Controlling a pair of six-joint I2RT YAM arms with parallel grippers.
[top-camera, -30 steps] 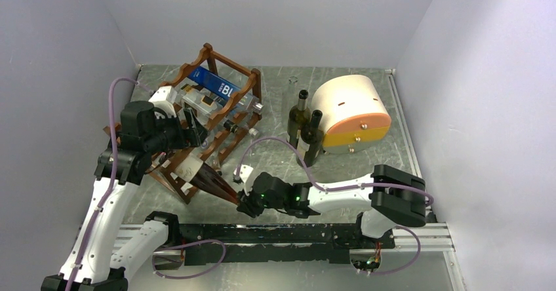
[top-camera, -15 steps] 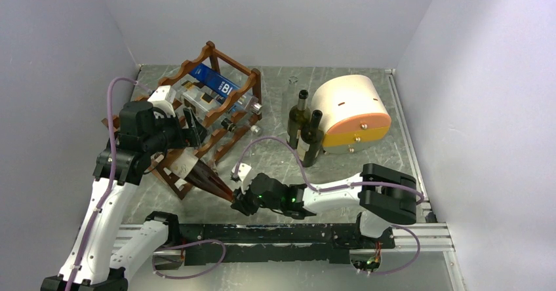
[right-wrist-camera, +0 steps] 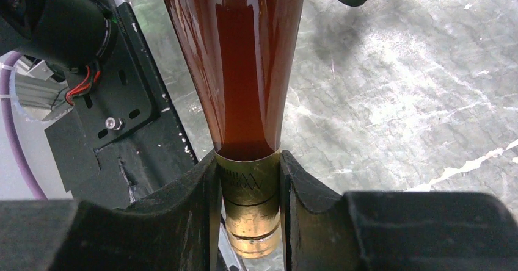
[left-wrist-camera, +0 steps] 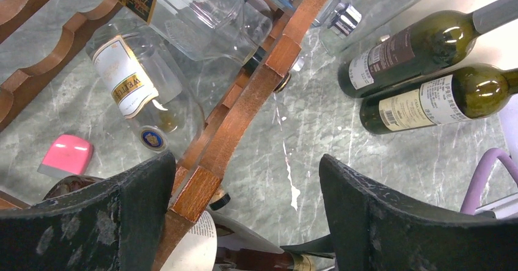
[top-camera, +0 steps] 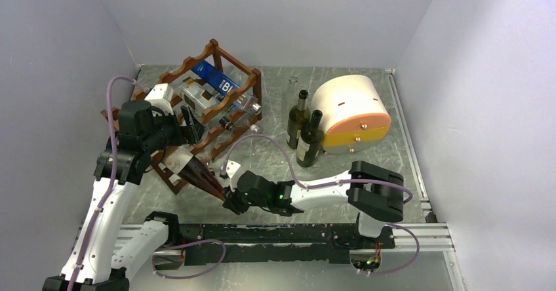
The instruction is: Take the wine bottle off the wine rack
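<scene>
Wine bottle of reddish-brown glass, with a cream paper label on its body and gold foil round its neck, lies tilted at the near lower end of the reddish-brown wooden wine rack of wavy rails. Its base sits among the rails and its neck points out over the grey marbled desk towards the arms. Right pincer is closed on that neck. The right wrist view shows what the overhead one cannot: both black fingers pressed against the gold foil, with the amber-red glass widening above them. Left pincer stands wide apart and grips nothing; its wrist view shows a wooden rail of the rack running up between the jaws, close to one of them, with clear glass bottles lying in the rack beyond. Two dark green bottles stand upright just beside a cream-and-orange drum-shaped box, right of the rack
</scene>
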